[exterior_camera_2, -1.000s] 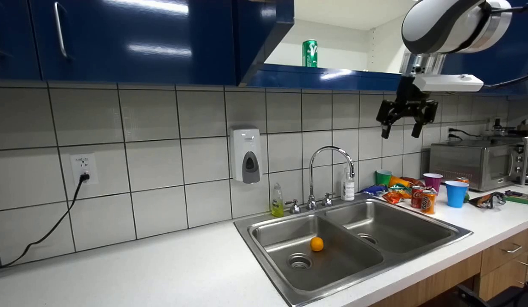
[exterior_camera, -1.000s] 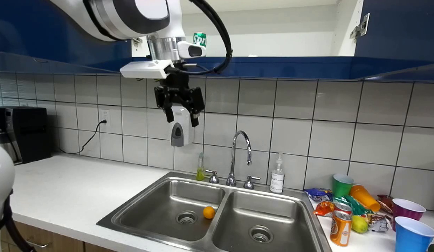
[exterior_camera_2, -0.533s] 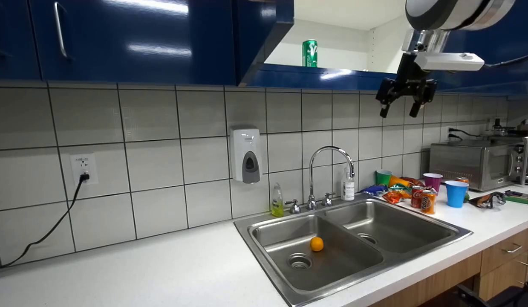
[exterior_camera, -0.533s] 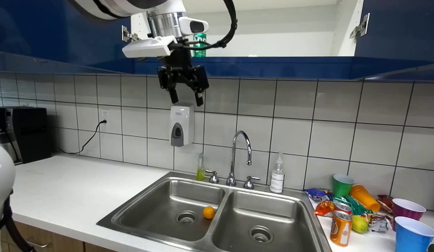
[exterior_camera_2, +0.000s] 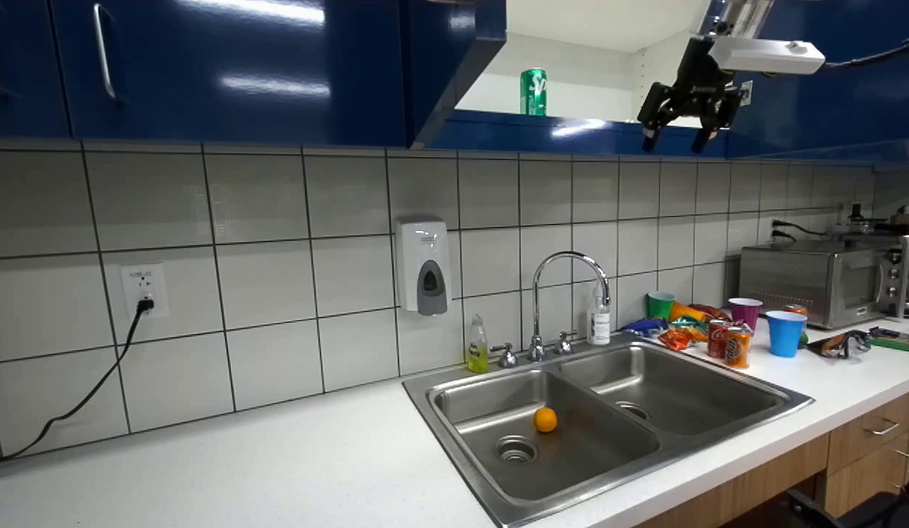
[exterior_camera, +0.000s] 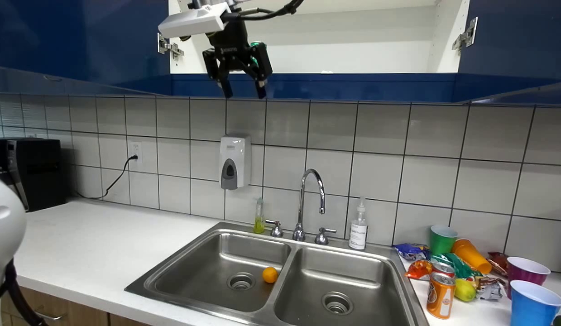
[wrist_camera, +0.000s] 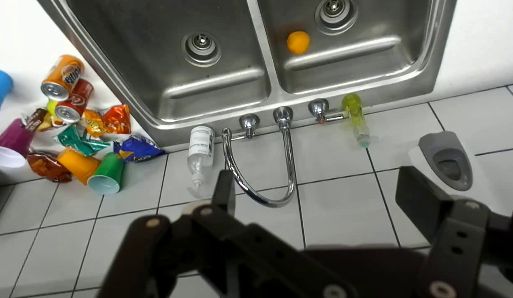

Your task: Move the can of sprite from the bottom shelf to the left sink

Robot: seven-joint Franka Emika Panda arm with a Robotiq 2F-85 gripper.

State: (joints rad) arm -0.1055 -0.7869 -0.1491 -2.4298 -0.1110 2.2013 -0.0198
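Observation:
The green can of sprite (exterior_camera_2: 533,92) stands upright in the open white cabinet, behind its blue front edge (exterior_camera_2: 491,130). The bottom shelf's top surface is hidden behind that edge. In an exterior view only slivers of the can (exterior_camera: 256,44) show behind my gripper (exterior_camera: 244,92). My gripper (exterior_camera_2: 674,141) is open and empty, fingers pointing down, in front of the cabinet and apart from the can. Its spread fingers also show in the wrist view (wrist_camera: 320,194), where the can is out of view. The left sink (exterior_camera: 189,283) holds an orange ball (exterior_camera: 270,275); it also shows in the wrist view (wrist_camera: 380,25).
Open blue doors (exterior_camera: 515,45) flank the cabinet. A wall soap dispenser (exterior_camera: 235,163), a tall faucet (exterior_camera: 301,203) and bottles stand below. Cups, snack bags and cans (exterior_camera: 441,294) lie right of the right basin (exterior_camera: 352,276).
My open gripper has risen steadily from in front of the tiles to about the cabinet's lower front edge. In an exterior view it now covers most of the can. The can has not moved.

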